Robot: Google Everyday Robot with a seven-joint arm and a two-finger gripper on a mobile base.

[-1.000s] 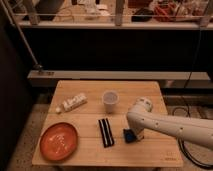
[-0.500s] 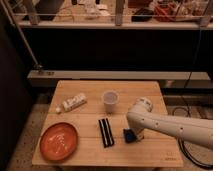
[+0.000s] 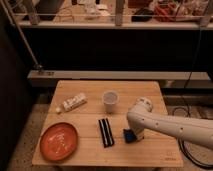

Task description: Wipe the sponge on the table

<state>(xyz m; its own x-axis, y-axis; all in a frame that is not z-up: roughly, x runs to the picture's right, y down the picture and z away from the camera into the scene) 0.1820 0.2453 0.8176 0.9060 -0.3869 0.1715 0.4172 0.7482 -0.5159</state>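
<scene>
We judge three risks. A leftward stroke may push the black two-strip block (image 3: 105, 132), which lies just beside the sponge (image 3: 128, 136). A stroke toward the far side may tip the white cup (image 3: 110, 100). Weak downward pressure may let the sponge slip free.

The sponge lies on the desk (image 3: 150, 150), right of centre. The arm enters from the right and bends down, placing the hand (image 3: 133, 132) at the sponge. We cannot tell whether the hand is clenched or released.

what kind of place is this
Probably an indoor robot test space: a plank table of props, floor cables, a cluttered shelf behind. The gripper sits at the sponge.
</scene>
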